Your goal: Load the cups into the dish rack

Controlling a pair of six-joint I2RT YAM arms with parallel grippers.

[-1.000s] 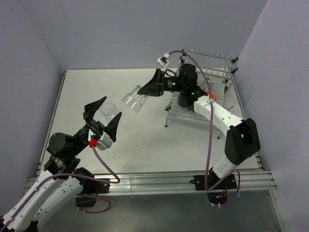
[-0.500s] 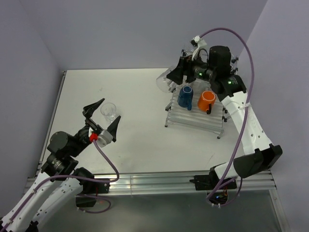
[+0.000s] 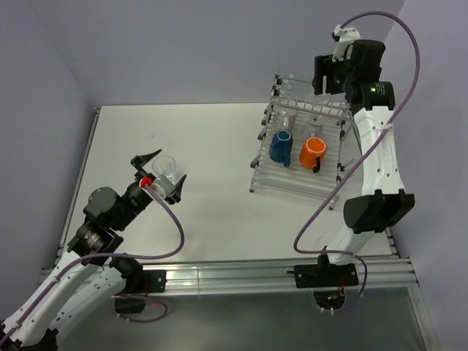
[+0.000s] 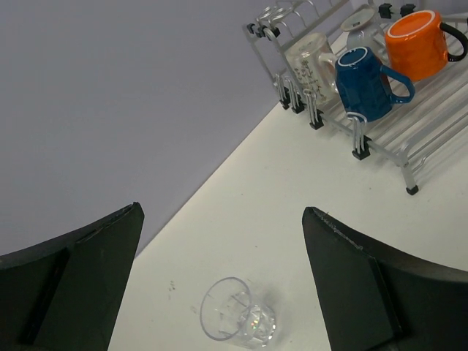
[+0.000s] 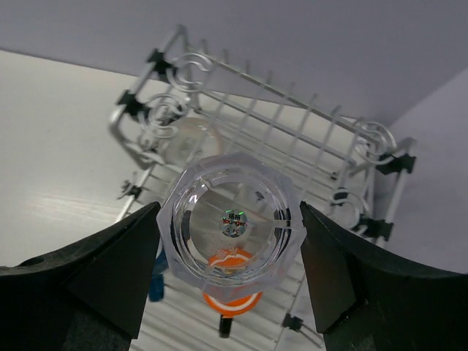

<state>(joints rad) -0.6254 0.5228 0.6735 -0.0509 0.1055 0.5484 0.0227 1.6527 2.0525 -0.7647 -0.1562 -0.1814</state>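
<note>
- Left claw (image 4: 221, 210): released, jaws spread wide, nothing gripped.
- Table tumbler (image 4: 238, 319): clear glass on the table (image 3: 212, 131), well below and beyond the left claw's fingers (image 4: 80, 285), touching neither. Upright.
- Right claw (image 5: 230, 216): clenched on the held tumbler (image 5: 230, 245), one finger against each side of the glass wall. The tumbler's base faces back toward the wrist and its mouth points away from the claw.
- Right claw is raised high above the far end of the rack (image 3: 292, 183). The rack lies well below, beyond the fingertips.
- Orange mug (image 3: 313, 151): in the rack, straight beyond the held tumbler in the right wrist view, showing through and under the glass.
- Blue mug (image 3: 280, 145): in the rack just beside the orange mug, on the side toward the left claw.
- White mug (image 4: 311, 62): in the rack just past the blue mug, well ahead of the left claw.
- From the left claw, the rack is well apart, ahead and to the right.
</note>
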